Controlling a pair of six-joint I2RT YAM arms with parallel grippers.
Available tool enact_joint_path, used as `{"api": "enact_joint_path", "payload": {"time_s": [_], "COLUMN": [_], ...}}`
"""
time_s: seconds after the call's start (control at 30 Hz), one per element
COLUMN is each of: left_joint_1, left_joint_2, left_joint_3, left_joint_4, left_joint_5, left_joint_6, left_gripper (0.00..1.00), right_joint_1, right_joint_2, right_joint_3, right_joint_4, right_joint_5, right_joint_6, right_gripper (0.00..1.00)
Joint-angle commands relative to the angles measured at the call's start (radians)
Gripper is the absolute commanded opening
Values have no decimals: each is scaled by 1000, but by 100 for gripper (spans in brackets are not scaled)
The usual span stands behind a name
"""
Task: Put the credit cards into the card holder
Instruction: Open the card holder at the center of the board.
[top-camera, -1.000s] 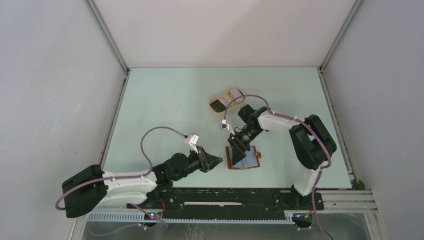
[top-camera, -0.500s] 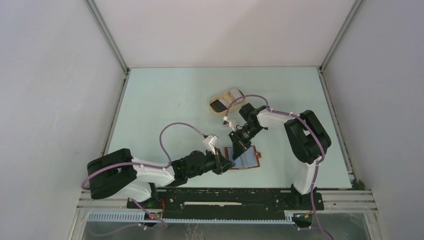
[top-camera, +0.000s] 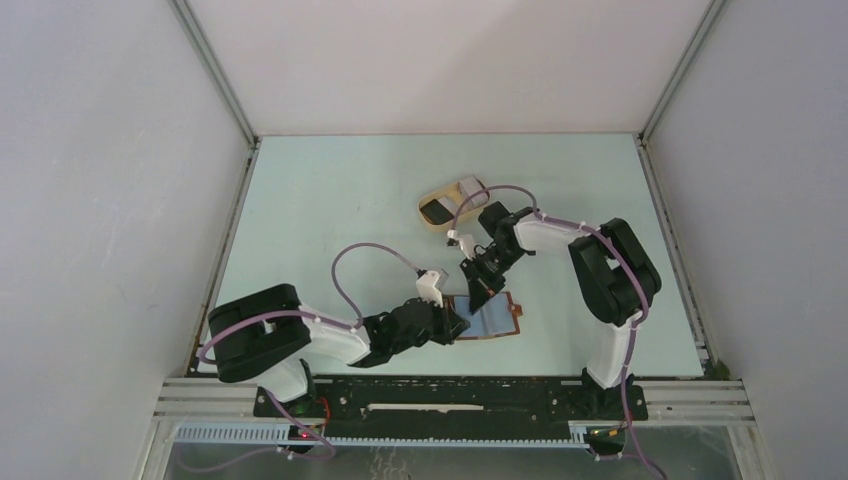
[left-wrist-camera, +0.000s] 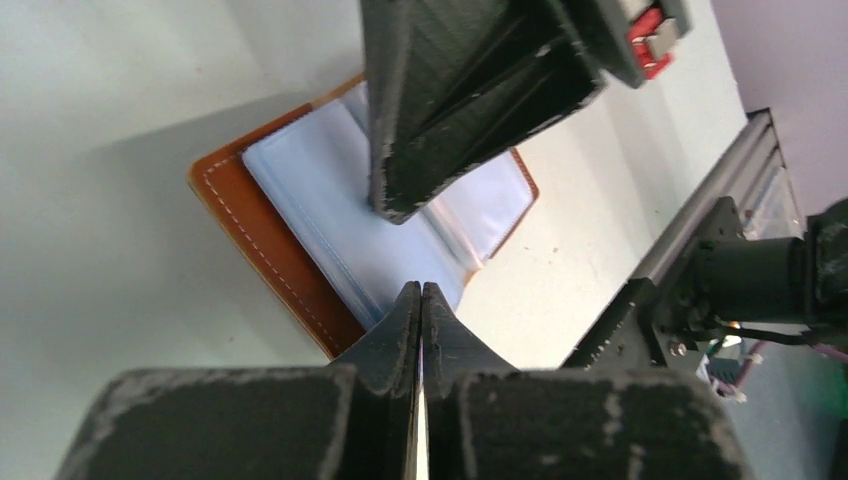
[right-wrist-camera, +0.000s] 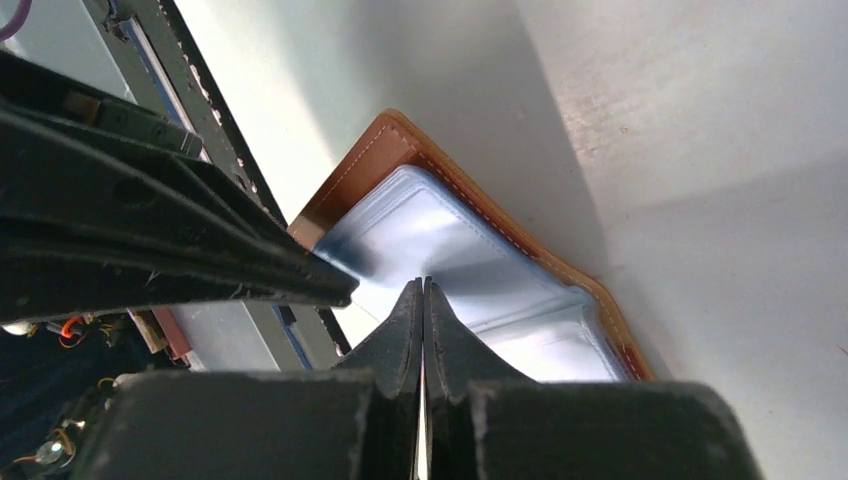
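top view: left tool (top-camera: 457, 325) covers the left edge of card holder (top-camera: 492, 320), right tool (top-camera: 481, 291) covers its far edge; tray (top-camera: 424, 215) contents too small to count; wrist views: can't tell if either closed tool pinches a clear sleeve (right-wrist-camera: 450, 230)

Left gripper (left-wrist-camera: 421, 292) closed, right gripper (right-wrist-camera: 422, 288) closed, tips near each other

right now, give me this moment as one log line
left fingers: shut, tips at card holder edge | right fingers: shut, at its clear sleeves | cards: in tray
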Motion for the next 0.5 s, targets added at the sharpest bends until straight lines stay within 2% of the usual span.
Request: {"api": "enact_joint_path", "payload": {"time_s": [0.0, 0.23, 0.47], "left_joint_1": [7, 9, 9], "left_joint_2": [14, 14, 14], "left_joint_3": [61, 61, 58], "left_joint_4": [-77, -105, -103], "left_joint_5": [-83, -102, -100], "left_joint_6": [1, -16, -13], "left_gripper": [3, 2, 2], "right_joint_1": [-21, -25, -37], "right_joint_2": [-75, -182, -213], "right_joint_3": [37, -8, -57], "right_joint_4": [-44, -104, -92], "right_joint_5": [26, 203, 310], "right_joint_6": [-60, -182, -198], "right_gripper": [0, 2, 19]}}
